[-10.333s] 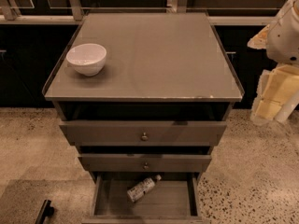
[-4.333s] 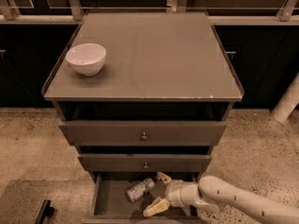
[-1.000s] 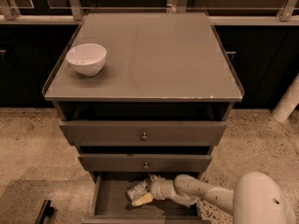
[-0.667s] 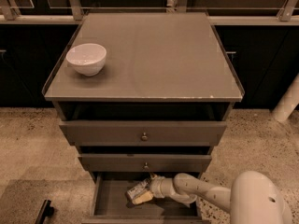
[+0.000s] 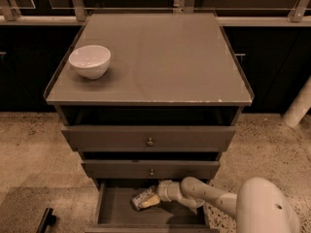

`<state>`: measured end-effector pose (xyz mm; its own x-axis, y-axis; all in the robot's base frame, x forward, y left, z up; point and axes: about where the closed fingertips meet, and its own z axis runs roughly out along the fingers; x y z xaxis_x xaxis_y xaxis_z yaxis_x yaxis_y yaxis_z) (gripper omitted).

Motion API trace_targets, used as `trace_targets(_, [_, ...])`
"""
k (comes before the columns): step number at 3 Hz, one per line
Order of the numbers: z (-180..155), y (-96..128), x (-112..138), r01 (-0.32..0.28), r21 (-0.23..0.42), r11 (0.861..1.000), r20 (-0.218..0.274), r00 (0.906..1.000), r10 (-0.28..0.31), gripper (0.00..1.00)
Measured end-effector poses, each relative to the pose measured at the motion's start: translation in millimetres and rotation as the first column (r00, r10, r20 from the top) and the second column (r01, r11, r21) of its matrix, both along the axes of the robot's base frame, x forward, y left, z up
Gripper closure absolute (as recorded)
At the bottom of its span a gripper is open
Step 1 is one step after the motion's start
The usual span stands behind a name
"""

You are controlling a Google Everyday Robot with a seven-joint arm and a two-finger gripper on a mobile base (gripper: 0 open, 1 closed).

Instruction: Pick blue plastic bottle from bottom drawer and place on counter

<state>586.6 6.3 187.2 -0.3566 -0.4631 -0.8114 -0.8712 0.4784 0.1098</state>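
Observation:
The blue plastic bottle (image 5: 140, 198) lies on its side on the plank floor of the open bottom drawer (image 5: 116, 213), near the drawer's middle back. My gripper (image 5: 149, 201) reaches into the drawer from the right and is right at the bottle, with a yellowish part of it lying over the bottle's right end. The white arm (image 5: 204, 195) runs from the lower right corner to the gripper. The counter (image 5: 160, 57) is the flat grey-brown top above.
A white bowl (image 5: 90, 60) stands on the counter's left side. The two upper drawers (image 5: 150, 141) are slightly open and overhang the back of the bottom drawer. A white post (image 5: 299, 106) stands at the right. A dark object (image 5: 46, 220) lies on the floor at lower left.
The gripper came in from the right and reached the bottle in the drawer. Over the last second it has stayed at the bottle with hardly any shift.

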Motion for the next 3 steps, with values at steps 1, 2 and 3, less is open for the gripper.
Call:
trace_targets(1, [-8.2,0.1,-4.3,-0.004,-0.018,1.0,0.001,1.0,0.004,0.0])
trace_targets(2, [-14.5,5.6,-12.6,0.003,-0.022,1.0,0.004,1.0,-0.003,0.0])
trace_targets(3, [-17.9,15.2,-20.4,-0.023,-0.033,0.999,0.02,0.9995,0.023,0.0])
